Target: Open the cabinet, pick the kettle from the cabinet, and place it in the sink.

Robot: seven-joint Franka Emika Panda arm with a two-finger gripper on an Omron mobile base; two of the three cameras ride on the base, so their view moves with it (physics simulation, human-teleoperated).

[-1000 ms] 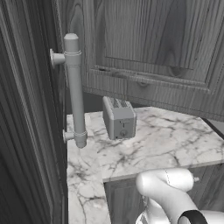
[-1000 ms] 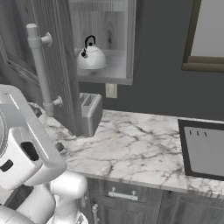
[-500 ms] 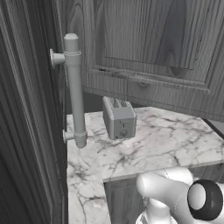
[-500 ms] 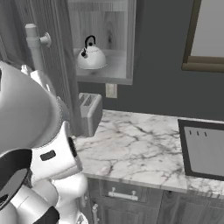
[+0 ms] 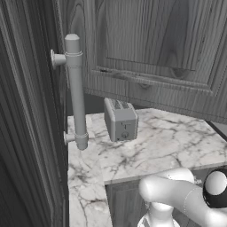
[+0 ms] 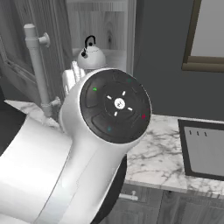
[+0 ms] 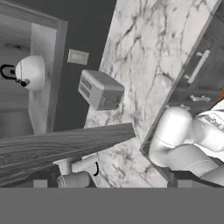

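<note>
Left base view: the arm's white elbow is still low in front of the marble counter (image 5: 177,142).
Right base view: its round dark joint now hides the toaster; the rounded silvery kettle (image 6: 91,57) sits in the open wood-grain cabinet (image 6: 114,26).
Hand view: the kettle (image 7: 30,72) stands on its shelf; the hand is spread wide, empty.

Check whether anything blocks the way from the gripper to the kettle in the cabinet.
The edge of the open cabinet door does. The cabinet door is swung open, and the kettle sits exposed on the shelf. The toaster stands lower, on the counter, clear of the opening.
</note>
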